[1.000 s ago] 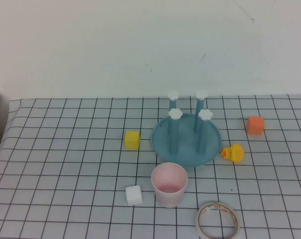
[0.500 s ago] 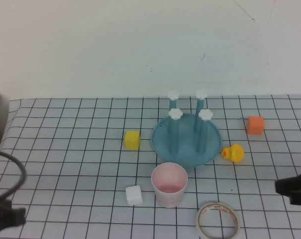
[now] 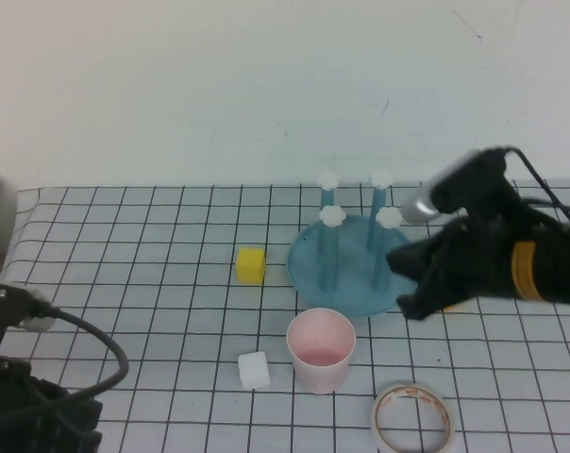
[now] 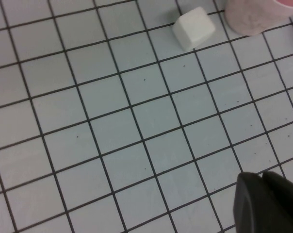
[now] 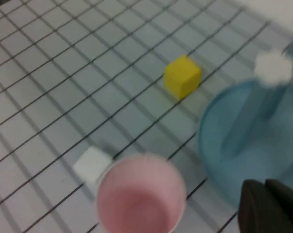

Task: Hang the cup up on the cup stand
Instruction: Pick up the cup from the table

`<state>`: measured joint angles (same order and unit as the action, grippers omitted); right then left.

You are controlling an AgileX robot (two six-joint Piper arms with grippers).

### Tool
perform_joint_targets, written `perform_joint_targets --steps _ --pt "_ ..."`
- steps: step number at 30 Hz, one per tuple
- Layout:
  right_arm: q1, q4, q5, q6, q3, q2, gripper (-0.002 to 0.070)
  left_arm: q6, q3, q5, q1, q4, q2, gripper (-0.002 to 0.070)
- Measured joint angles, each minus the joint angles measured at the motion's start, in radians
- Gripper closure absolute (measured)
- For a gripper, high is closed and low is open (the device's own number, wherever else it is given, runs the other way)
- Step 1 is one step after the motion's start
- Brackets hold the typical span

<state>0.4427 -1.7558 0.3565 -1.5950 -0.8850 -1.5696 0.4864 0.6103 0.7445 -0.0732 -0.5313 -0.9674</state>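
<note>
Right pincer, jaws together, has swung in over the cup stand, cup upright just below-left, apparently next; left pincer shut, low, well apart.

Pale pink cup, blue cup stand, black-gridded white table.

My right arm swung in from the table's right edge, and my right gripper, closed, arrived over the cup stand, near the cup, hiding the rubber duck and orange block. My left gripper, shut too, crept further into the near-left corner.
</note>
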Motion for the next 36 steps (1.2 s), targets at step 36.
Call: perform_joint_targets --steps 36 --pt "0.033 1.879 -0.805 1.902 -0.087 0.029 0.0678 0.098 -0.009 -0.004 0.000 -0.085 -0.004 0.0676"
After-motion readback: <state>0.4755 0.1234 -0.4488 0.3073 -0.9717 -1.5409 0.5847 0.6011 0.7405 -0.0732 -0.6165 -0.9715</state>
